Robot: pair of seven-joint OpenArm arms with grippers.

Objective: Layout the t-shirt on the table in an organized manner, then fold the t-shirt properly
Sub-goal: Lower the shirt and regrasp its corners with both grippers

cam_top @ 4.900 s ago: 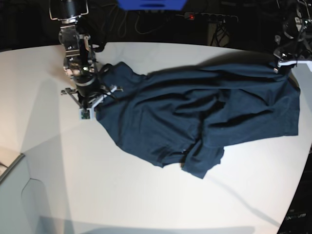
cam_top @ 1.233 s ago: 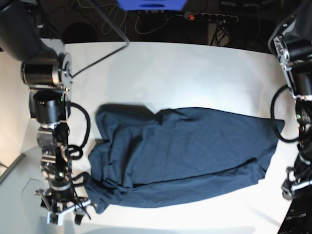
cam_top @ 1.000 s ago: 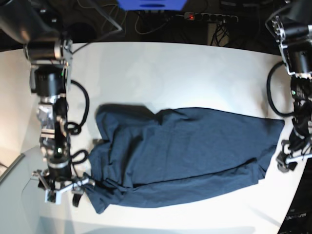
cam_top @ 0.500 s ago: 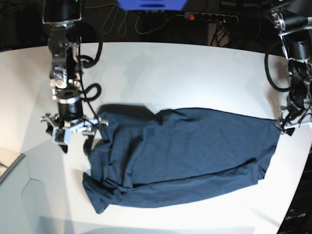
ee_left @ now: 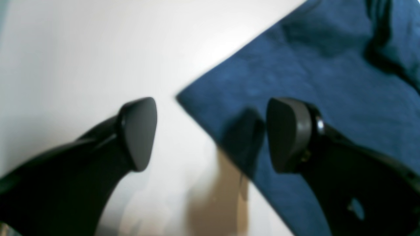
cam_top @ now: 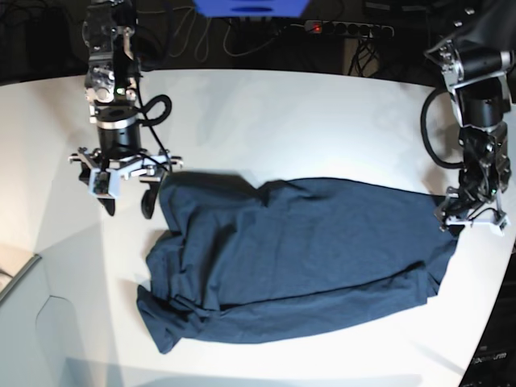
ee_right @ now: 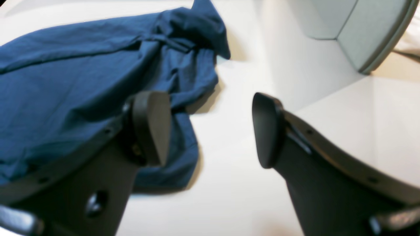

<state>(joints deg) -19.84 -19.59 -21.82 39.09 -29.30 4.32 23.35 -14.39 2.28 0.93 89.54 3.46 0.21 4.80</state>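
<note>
- Both tools are seen with jaws apart, nothing held: the left tool (cam_top: 472,216) and the right tool (cam_top: 122,184) at opposite ends of the t-shirt (cam_top: 298,258).
- Bunched folds nearest the right tool may be pinched in several layers, leaving the t-shirt crooked on the worktop (cam_top: 282,121).

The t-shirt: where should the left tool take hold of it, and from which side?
Probably the pointed corner of the t-shirt, nearest the open left tool. It lies flat on the table, one layer, with bare surface beside it. Coming from above and outside, one finger on the table and the other over the cloth, seems best.
</note>
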